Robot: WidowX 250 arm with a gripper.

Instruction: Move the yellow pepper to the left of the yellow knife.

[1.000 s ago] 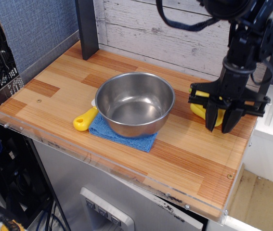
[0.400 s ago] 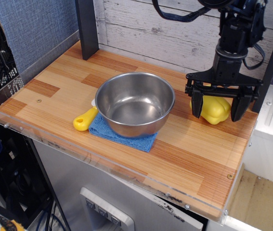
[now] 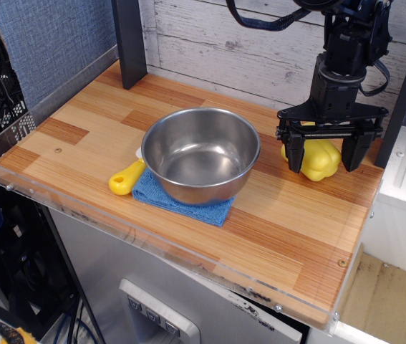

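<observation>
The yellow pepper (image 3: 319,159) sits on the wooden table at the back right. My gripper (image 3: 322,159) hangs over it, open, with one black finger (image 3: 296,154) at the pepper's left side and the other on its right, a small gap showing there. The yellow knife (image 3: 126,179) lies at the left of the steel bowl. Its yellow handle points to the front left and its pale blade is mostly hidden behind the bowl.
A steel bowl (image 3: 161,129) stands mid-table on a blue cloth (image 3: 188,205). A dark post (image 3: 129,43) rises at the back left. A clear plastic lip (image 3: 81,215) runs along the table's front and left edges. A white plank wall stands behind.
My gripper rose from low on the pepper and its fingers spread wide apart. The pepper now shows between them. The knife and bowl have not moved.
</observation>
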